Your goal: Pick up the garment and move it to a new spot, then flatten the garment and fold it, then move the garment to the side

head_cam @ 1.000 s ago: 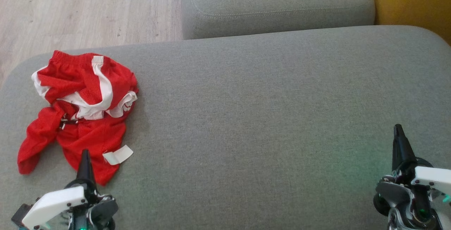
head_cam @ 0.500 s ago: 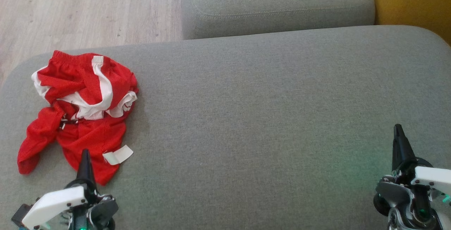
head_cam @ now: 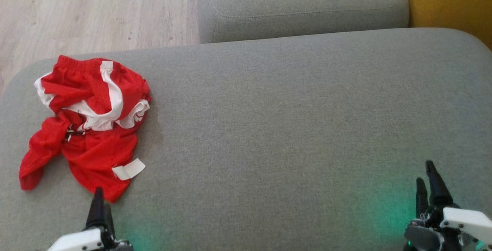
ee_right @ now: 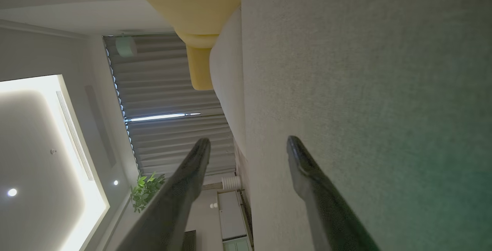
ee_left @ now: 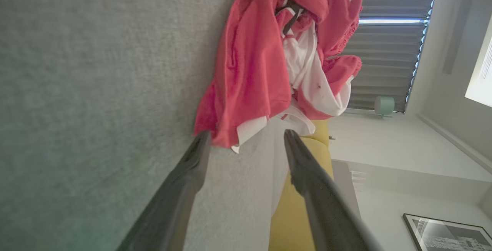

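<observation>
The garment (head_cam: 88, 128) is bright red with broad white bands and a white tag (head_cam: 128, 169). The sofa (head_cam: 288, 128) is a flecked grey weave, tinged green in patches along its near edge. The cushion (head_cam: 300, 5) is the same grey with a stitched seam line. The floor (head_cam: 77, 9) is pale wood with fine grain and plank joints. The sofa backrest is mustard yellow. The left gripper (ee_left: 246, 135) and right gripper (ee_right: 248, 140) have black fingers (ee_left: 180, 189) and white shells (head_cam: 465, 219). The blinds (ee_left: 388, 51) are grey and slatted. The plant (ee_right: 146, 191) is green.
</observation>
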Controlling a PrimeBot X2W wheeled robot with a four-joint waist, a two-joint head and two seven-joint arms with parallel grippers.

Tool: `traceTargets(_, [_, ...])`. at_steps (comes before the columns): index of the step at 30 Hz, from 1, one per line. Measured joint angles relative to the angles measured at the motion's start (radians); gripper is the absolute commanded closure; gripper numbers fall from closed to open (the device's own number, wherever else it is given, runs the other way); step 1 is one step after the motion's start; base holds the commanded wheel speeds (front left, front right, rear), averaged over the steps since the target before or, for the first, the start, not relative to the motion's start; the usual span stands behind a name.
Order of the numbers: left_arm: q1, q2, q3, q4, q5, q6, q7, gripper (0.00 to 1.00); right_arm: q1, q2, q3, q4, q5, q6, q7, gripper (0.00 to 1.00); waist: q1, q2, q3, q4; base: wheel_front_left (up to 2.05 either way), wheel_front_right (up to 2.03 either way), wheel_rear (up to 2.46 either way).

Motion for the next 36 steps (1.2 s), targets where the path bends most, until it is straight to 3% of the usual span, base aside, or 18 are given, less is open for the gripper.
traceTargets(11, [0.002,-0.002,-0.004,-0.018,0.066,0.000,-0.032,0.00,-0.004,0.000,0.034,-0.003,-0.064,0.000,-0.028,0.00,0.0002,0.0000,-0.005,-0.001,0.00,0.00,0.00])
traceTargets(20, [0.002,-0.002,-0.028,-0.055,0.232,0.024,-0.058,0.00,-0.004,0.000,0.045,-0.018,-0.188,0.000,-0.059,0.00,0.0001,0.0000,-0.012,-0.002,0.00,0.00,0.00])
traceTargets(36, [0.015,-0.002,-0.074,-0.087,0.423,0.062,-0.102,0.00,-0.002,0.000,0.100,-0.063,-0.412,0.000,-0.100,0.00,0.0001,0.0000,-0.030,0.004,0.00,0.00,0.00])
